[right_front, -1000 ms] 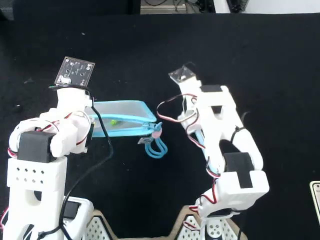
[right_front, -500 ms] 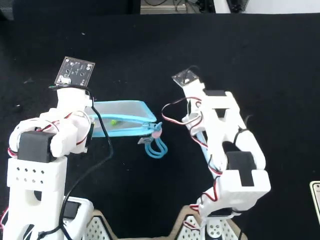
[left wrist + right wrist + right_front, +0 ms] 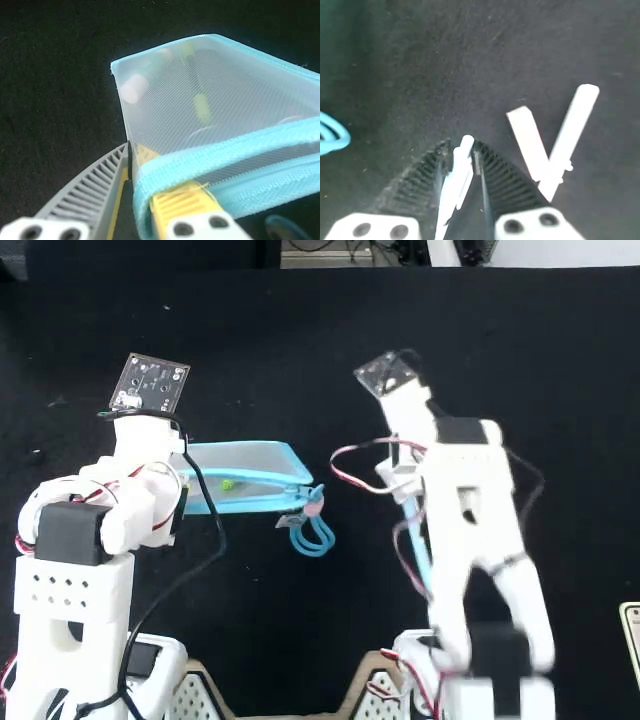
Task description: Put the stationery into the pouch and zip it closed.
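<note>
A translucent light-blue pouch (image 3: 243,477) lies left of centre on the black table. Through its mesh wall (image 3: 200,100) show a green pen (image 3: 201,106) and a pale eraser (image 3: 132,87). My left gripper (image 3: 135,150) is shut on the pouch's end, at the zipper's cyan band (image 3: 225,150). A blue strap loop (image 3: 313,533) and a pink pull (image 3: 314,505) hang at the pouch's other end. My right gripper (image 3: 462,150) is shut on a pale pen (image 3: 456,182), held above the table to the right of the pouch. That pen looks like a light-blue stick (image 3: 418,545) under the right arm.
Two white sticks joined in a V (image 3: 555,145) lie on the black cloth beyond the right gripper. A corner of the blue strap (image 3: 331,135) shows off to one side. A pale object (image 3: 632,625) sits at the table's right edge.
The right arm has risen straight up, lifting the pen. The left arm and the pouch have stayed still.
</note>
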Available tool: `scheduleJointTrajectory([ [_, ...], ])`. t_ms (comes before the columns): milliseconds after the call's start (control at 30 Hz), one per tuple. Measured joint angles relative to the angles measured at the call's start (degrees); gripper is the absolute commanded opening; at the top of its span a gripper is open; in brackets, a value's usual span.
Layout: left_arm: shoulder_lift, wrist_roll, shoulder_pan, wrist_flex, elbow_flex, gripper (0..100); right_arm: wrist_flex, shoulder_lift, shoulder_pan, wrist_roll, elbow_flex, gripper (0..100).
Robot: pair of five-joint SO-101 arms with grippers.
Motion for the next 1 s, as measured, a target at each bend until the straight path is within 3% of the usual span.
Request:
scheduleJointTrajectory([
  [167, 0.0, 0.0, 0.0, 0.0, 0.0, 3, 2.9, -16.1, -0.5, -2.1, 0.2, 1.0],
  [333, 0.0, 0.0, 0.0, 0.0, 0.0, 3, 2.5, -25.4, -6.8, -5.3, 6.2, 1.1],
  [667, 0.0, 0.0, 0.0, -0.2, 0.6, 3, -25.8, -26.3, -9.8, -9.3, 30.5, 1.2],
  [1000, 0.0, 0.0, 0.0, -0.2, 0.6, 3, -29.5, -26.3, -9.8, -9.3, 37.8, 9.5],
])
